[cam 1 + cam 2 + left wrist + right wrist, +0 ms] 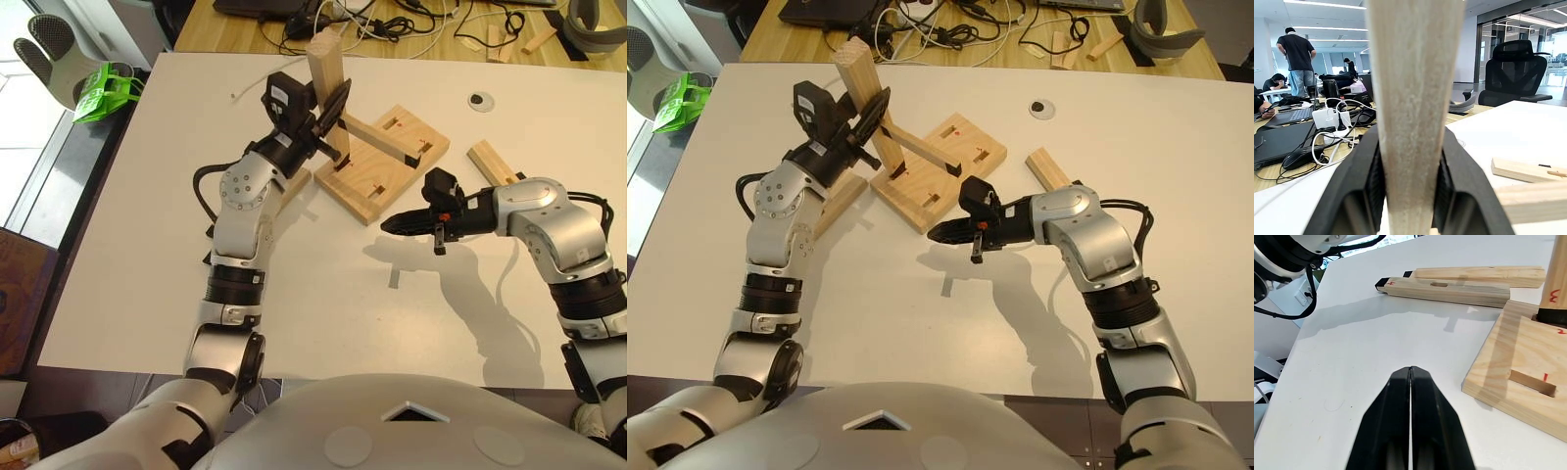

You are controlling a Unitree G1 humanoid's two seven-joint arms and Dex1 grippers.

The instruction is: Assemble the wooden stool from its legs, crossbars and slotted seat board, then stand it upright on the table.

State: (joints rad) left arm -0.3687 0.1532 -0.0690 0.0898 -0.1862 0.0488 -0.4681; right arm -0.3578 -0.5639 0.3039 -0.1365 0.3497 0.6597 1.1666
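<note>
My left gripper (338,103) is shut on a wooden leg (326,61) that stands tilted with its foot in a slot at the near-left corner of the seat board (377,186). In the left wrist view the leg (1415,98) sits between both black fingers. A crossbar (382,140) runs from that leg across the board. My right gripper (385,225) is shut and holds nothing, hovering over the table just in front of the board (1518,377). Two more legs (1449,290) lie side by side by my left arm. Another leg (493,163) lies right of the board.
A small black round object (480,99) lies at the back right of the white table (147,274). Behind the table is a wooden desk (225,34) with cables and a laptop. A green item (106,90) sits off the left edge.
</note>
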